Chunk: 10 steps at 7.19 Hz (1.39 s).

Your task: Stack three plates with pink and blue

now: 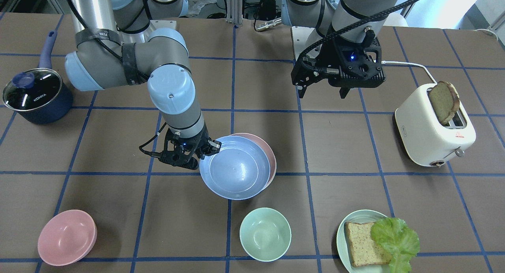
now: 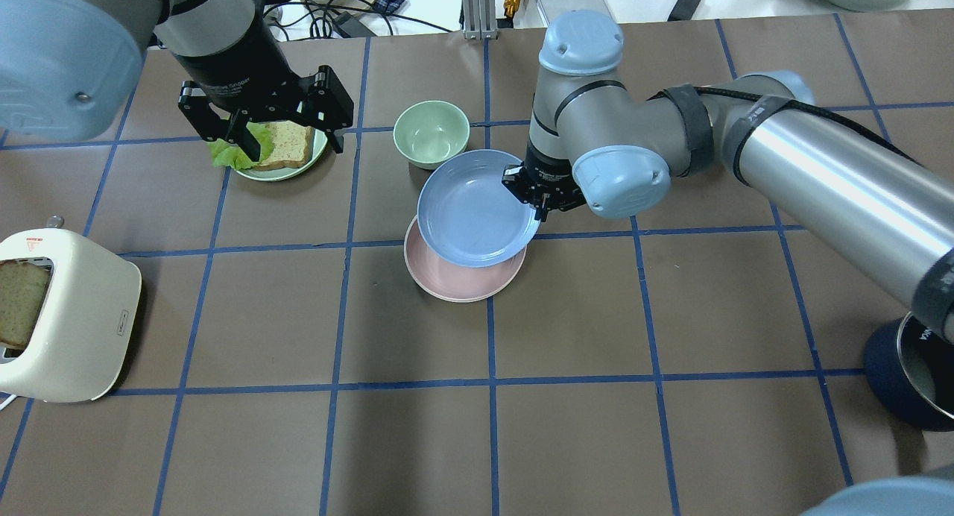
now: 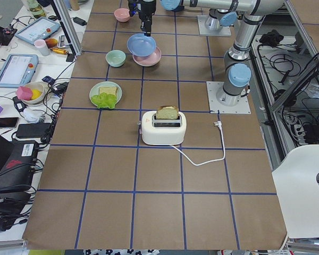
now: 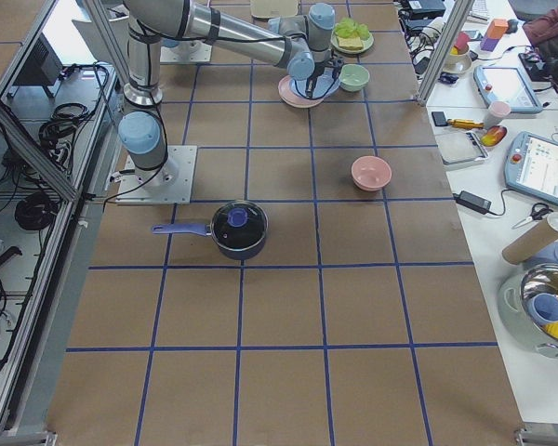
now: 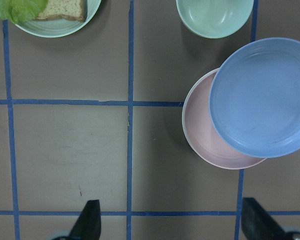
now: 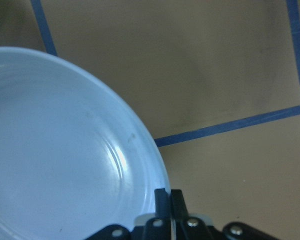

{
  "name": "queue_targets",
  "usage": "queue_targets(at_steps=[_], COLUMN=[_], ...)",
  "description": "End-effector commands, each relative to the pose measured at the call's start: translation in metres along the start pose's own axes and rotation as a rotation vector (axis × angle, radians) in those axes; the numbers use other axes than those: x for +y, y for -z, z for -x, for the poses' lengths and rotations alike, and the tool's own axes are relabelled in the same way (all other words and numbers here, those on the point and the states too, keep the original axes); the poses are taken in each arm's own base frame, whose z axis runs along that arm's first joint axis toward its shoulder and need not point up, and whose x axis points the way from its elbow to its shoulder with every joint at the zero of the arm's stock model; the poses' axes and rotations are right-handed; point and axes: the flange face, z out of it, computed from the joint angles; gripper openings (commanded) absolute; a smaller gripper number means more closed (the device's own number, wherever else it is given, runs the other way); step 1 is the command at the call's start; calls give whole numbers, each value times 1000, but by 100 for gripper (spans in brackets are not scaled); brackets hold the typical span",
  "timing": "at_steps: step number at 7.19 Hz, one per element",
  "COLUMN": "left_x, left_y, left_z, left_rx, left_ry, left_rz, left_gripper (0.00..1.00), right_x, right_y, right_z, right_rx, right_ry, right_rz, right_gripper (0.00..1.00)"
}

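My right gripper [image 1: 210, 146] is shut on the rim of the light blue plate [image 1: 234, 168], as the right wrist view [image 6: 167, 200] shows. It holds the plate tilted, partly over the pale pink plate [image 1: 271, 154] and shifted toward the mint bowl. In the overhead view the blue plate [image 2: 473, 206] covers the far half of the pink plate [image 2: 455, 277]. I cannot tell whether the two touch. My left gripper [image 2: 294, 147] is open and empty, raised above the table. The cream-white plate does not show separately.
A mint bowl [image 1: 265, 233] sits close beside the blue plate. A pink bowl [image 1: 67, 236], a pale green plate [image 1: 347, 225] with bread and lettuce, a cream toaster [image 1: 434, 127] with toast and a dark blue lidded pot [image 1: 35, 95] stand around.
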Motion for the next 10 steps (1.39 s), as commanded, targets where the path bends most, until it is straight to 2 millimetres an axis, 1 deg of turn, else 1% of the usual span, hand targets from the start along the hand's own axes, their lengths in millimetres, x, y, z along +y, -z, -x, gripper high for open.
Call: queue_targets(at_steps=[1,2,3,4,5,6,7,8,9,10], left_x=[0,0,0,0,0,0,0,0,0,0], left_y=[0,0,0,1,1,1,1,1,1,1], left_z=[0,0,1,0,0,0,0,0,0,0], left_rx=[-1,0,0,-1,-1,-1,-1,-1,-1,-1], left_ry=[0,0,2,0,0,0,0,0,0,0], left_rz=[0,0,0,-2,-2,-2,-2,-2,-2,-2], left_gripper=[100,100,100,100,100,100,100,100,100,100], right_x=[6,4,7,11,7,-2,-20,-47,-54,-36], right_y=[-2,-8,-5,-12,-13,23,54,64,82,113], right_z=[9,3,3,0,-7,-28,-63,-105,-131,-146], right_rx=[-12,8,1,17,23,100,139,138,136,128], right_ry=[-1,8,-11,-9,-6,23,83,67,61,96], right_rz=[13,18,24,34,33,-76,-138,-136,-153,-110], right_gripper=[0,0,25,38,56,70,81,81,99,100])
